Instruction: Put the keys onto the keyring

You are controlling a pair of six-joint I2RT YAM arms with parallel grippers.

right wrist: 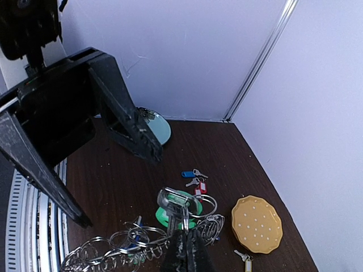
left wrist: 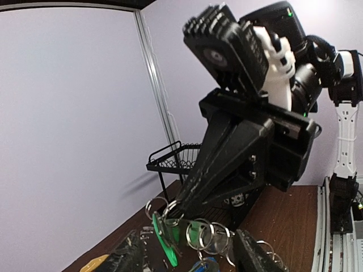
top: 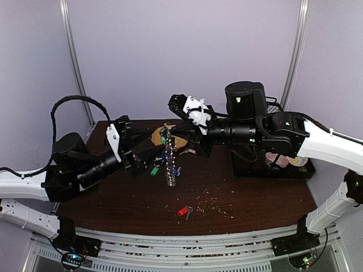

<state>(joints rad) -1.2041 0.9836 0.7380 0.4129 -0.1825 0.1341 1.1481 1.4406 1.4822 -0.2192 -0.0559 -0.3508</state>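
**Keyring** (top: 169, 161): a string of silver wire rings with small keys, hanging in mid-frame of the top view. Its lower end is at or just above the bench (top: 255, 192).

**Handling (judged):** light, hard and slippery. The rings are loose and apt to swing, so it is best pinched on a single wire loop, not a tag.

**Right tool** (right wrist: 184, 249): closed on an upper ring beside the green-tagged key (right wrist: 193, 208).

**Left tool** (left wrist: 193, 252): jaws apart, just short of the rings and gripping nothing.

**Loose stock:** red-tagged key (top: 182, 211) at lower centre, and blue-tagged key (right wrist: 187, 173).
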